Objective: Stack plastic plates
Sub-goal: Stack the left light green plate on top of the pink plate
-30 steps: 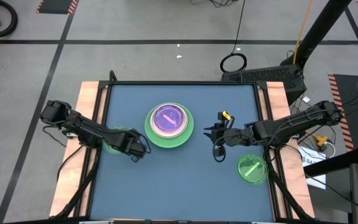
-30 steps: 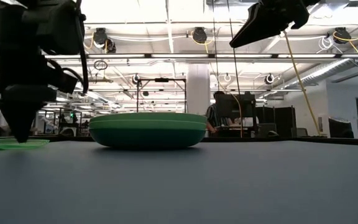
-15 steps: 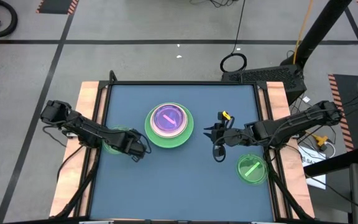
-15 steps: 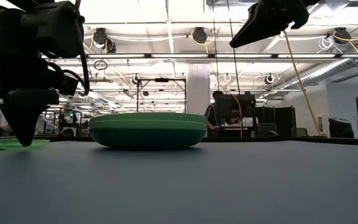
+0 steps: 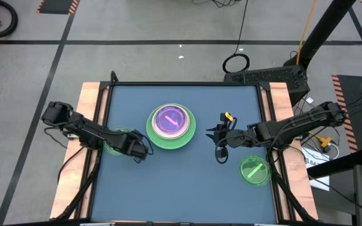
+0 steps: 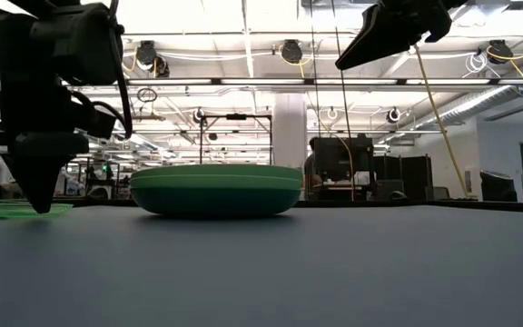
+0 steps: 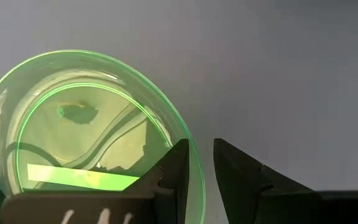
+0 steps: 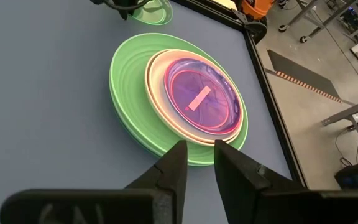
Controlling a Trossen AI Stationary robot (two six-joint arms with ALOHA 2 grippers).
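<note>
Nothing has moved since a second ago. From above, the left claw [image 5: 144,152] sits low at a green plate [image 5: 119,139] on the desk [image 5: 181,182], left of the plate stack [image 5: 171,125]; the right claw [image 5: 217,135] hovers right of it, near another green plate [image 5: 254,171]. Left wrist: its fingers [image 7: 174,168] stand slightly apart over that plate's rim. Right wrist: slightly apart, holding nothing.

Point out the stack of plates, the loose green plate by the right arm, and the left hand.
stack of plates [image 5: 187,139], high view, bare green rim of the bottom plate
loose green plate [image 5: 254,171], high view, its centre stripe
left hand [image 7: 201,163], left wrist view, midway between its fingertips
</note>
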